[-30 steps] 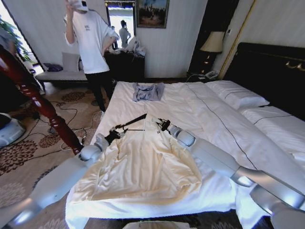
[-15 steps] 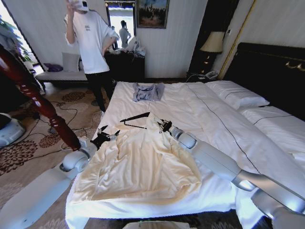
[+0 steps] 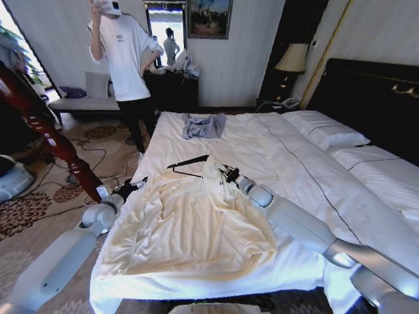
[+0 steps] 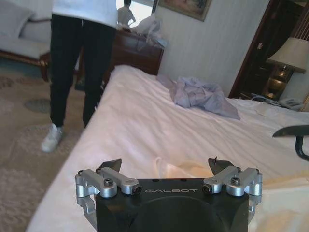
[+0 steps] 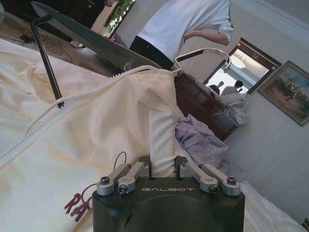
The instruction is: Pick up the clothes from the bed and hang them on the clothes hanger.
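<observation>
Your R gripper is clamped on shirt collar by hanger; L gripper spread wide at bed edge

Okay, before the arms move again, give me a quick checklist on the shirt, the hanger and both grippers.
1. Right gripper shut on a fold of the clothes near the neck: ok.
2. Left gripper open, holding nothing, at the bed's left edge by the shirt's sleeve: ok.
3. Clothes hanger inside the shirt: not ok; one black arm sticks out of the neck opening, and the hook shows in the right wrist view.
4. Shirt lifted off the bed: not ok, only the neck end is held up, the rest lies on the bed.
5. Small grey-blue garment apart from the shirt: ok.
</observation>
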